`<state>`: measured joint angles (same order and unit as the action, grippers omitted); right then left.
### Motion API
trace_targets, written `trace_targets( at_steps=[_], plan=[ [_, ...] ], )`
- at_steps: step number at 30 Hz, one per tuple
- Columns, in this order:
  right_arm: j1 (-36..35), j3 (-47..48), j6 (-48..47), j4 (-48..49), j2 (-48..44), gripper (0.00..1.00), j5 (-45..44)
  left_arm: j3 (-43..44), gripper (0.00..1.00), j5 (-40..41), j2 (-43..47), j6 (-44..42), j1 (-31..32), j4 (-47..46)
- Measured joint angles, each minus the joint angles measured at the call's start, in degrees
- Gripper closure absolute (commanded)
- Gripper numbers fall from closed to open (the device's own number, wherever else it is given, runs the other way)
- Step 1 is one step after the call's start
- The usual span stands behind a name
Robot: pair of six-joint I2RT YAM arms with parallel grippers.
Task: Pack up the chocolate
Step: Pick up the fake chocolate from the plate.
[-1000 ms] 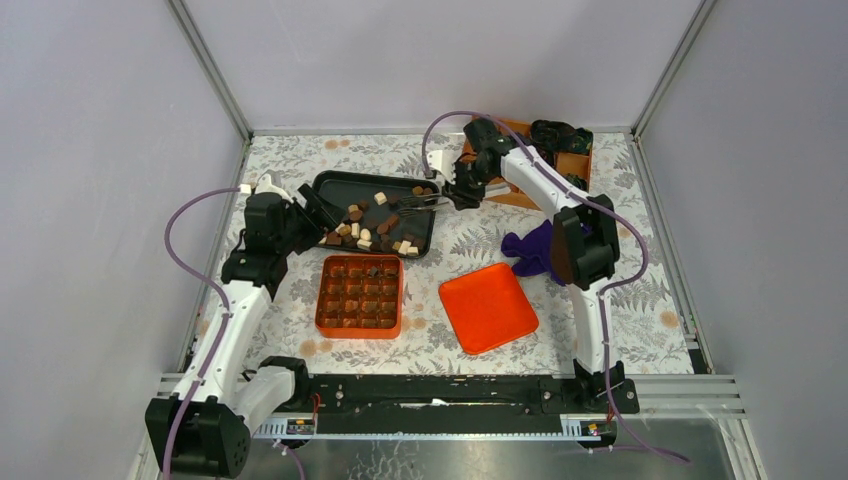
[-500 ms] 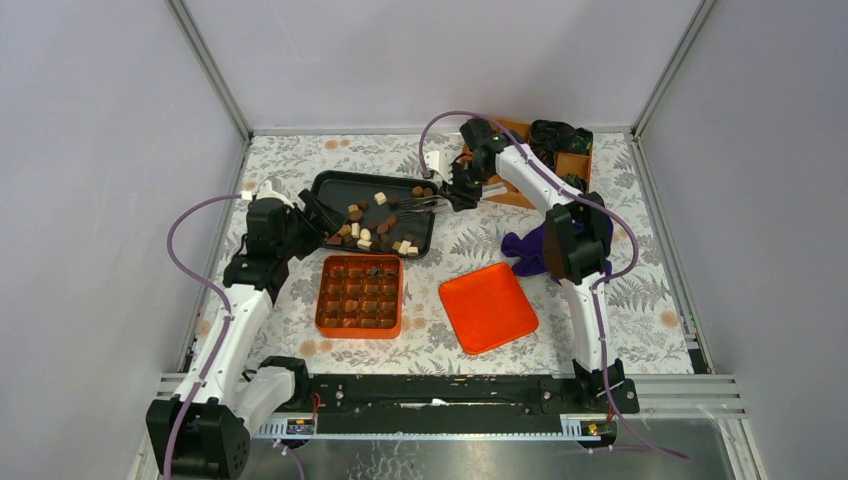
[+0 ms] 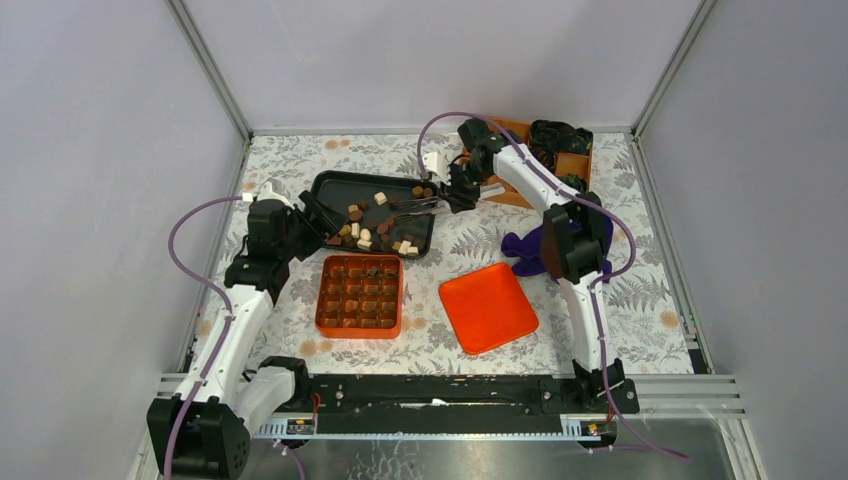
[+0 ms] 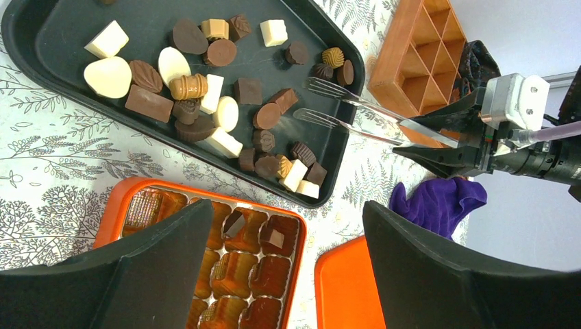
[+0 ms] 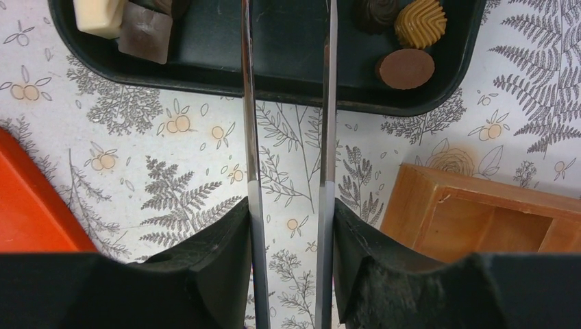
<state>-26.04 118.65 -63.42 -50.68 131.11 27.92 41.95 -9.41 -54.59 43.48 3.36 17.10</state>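
Black tray (image 3: pixel 345 188) sits beyond the orange box (image 3: pixel 325 297). Left gripper (image 3: pixel 318 212) waits at the tray's left end, spread wide and empty. Right gripper (image 5: pixel 291 212) clamps tongs (image 4: pixel 356 113), which point left with tips parted over the tray's right end. Loose chocolate (image 4: pixel 205 89) lies just beyond the tips.

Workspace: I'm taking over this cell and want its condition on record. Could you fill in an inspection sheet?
Surface: table under fern-print cover.
Job's things: chocolates loose in black tray; orange box in front of it, some cells filled; lid off, beside it.
Clutter: purple cloth; wooden box at far right with dark bundles.
Tools: left tool open, empty, by the tray's left end; right tool shut on tongs, tips apart and empty over the tray.
Cables: a purple cable loops off each arm.
Surroundings: grey walls, metal frame.
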Motion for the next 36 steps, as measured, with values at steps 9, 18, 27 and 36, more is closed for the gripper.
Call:
trace_targets(
  at_steps=[9,18,27,36],
  plan=[
    [-0.76,2.45,0.26,0.20,3.43,0.50,0.00,0.00,0.12,-0.02,-0.42,0.00,0.00,-0.02],
    [-2.47,5.22,0.90,0.11,4.39,0.55,0.02,0.00,0.12,-0.11,-1.11,0.00,0.00,-0.02],
    [-2.51,5.25,2.14,0.07,4.52,0.74,-0.44,0.00,0.12,-0.66,-1.77,0.00,0.00,-0.66],
    [-1.57,1.79,7.93,1.99,4.42,0.95,-0.20,0.00,0.12,-0.68,-1.53,-0.02,0.00,-0.87]
  ],
)
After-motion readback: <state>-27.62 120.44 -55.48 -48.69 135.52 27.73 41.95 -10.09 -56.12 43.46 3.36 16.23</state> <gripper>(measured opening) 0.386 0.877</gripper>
